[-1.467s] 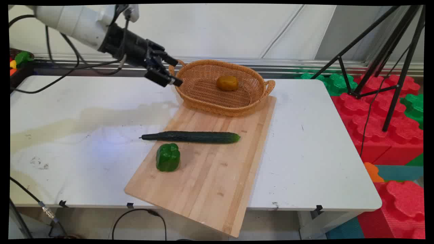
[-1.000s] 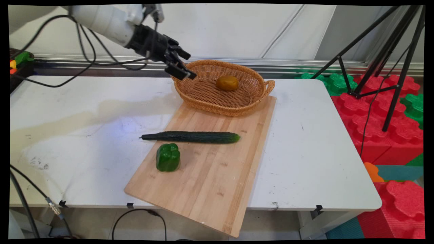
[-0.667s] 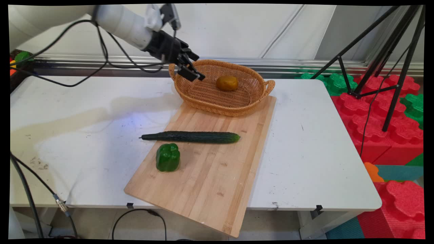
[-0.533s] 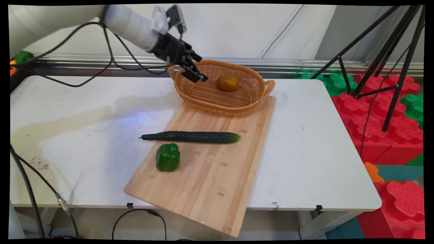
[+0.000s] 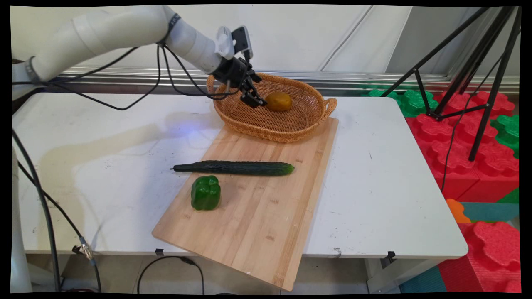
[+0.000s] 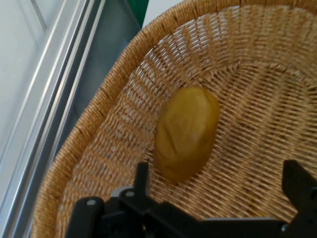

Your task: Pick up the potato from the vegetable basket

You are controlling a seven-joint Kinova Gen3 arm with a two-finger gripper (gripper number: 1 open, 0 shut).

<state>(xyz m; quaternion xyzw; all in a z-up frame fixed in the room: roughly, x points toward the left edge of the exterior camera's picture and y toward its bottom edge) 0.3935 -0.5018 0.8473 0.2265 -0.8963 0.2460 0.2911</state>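
Wicker surrounds the gripper [image 5: 254, 101]: it hangs inside the woven basket [image 5: 308, 121], over the basket's 9 o'clock half, with its fingers spread wide and nothing between them. In the hand view the two black fingers [image 6: 142, 179] rise from the bottom edge well apart, and the yellow-brown potato [image 6: 187, 132] lies just beyond them on the basket floor, closer to one finger than the other, not gripped. In the main view the potato [image 5: 279, 101] sits at about 3 o'clock of the fingertips, just beside them; whether a fingertip touches it I cannot tell.

As things lie, the potato rests in the basket, while the cucumber [image 5: 235, 167] and the green bell pepper [image 5: 205, 193] lie outside it on the wooden cutting board [image 5: 266, 216], the pepper at 7 o'clock of the cucumber's middle and near it. The basket sits across the board's 12 o'clock end.

No brand, label or lettering can be read on any of these things.
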